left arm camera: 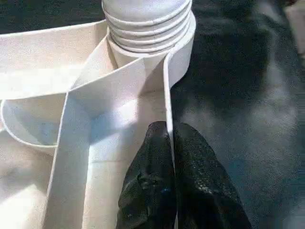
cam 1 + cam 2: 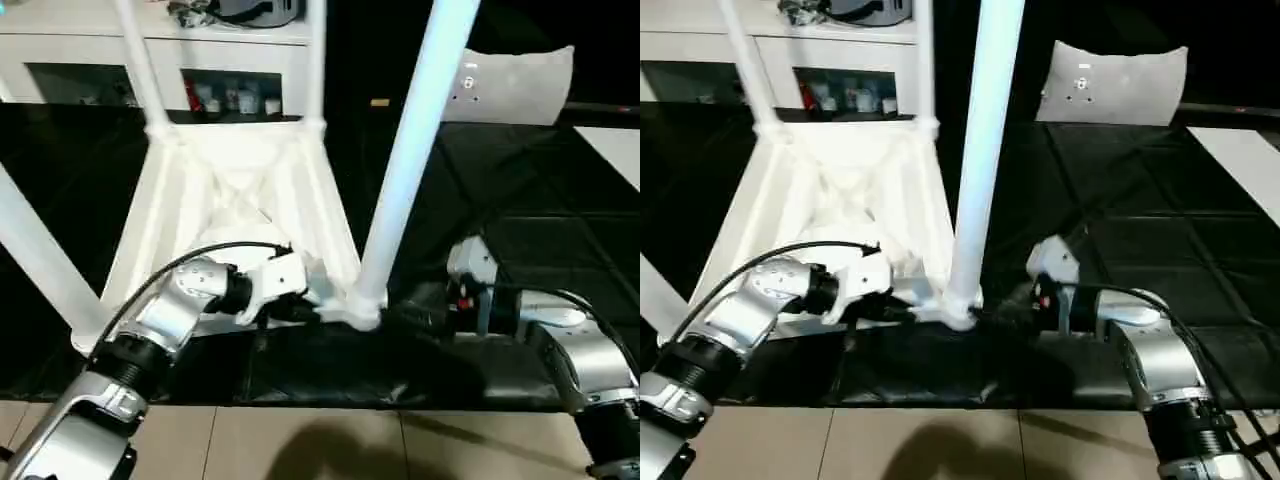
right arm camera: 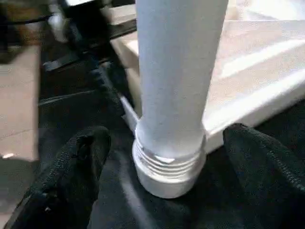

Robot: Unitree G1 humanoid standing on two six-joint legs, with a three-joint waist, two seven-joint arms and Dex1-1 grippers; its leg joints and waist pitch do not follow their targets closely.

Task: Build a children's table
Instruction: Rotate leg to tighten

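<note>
- Left gripper [image 1: 167, 143], jaws clenched on the top's [image 2: 200, 190] rim: slipping there lets the top shift.
- Right gripper [image 3: 157, 157], jaws released around the leg [image 3: 176, 71]: half-seated, it may tilt.

A lab-like room — white glass-door cabinets [image 2: 150, 70], black mat [image 2: 520, 250], tiled floor [image 2: 300, 440].

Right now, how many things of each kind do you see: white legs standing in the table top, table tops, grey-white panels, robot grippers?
white tube legs: 4
table top: 1
grey-white panel: 1
grippers, the left gripper and the right gripper: 2
Total: 8
</note>
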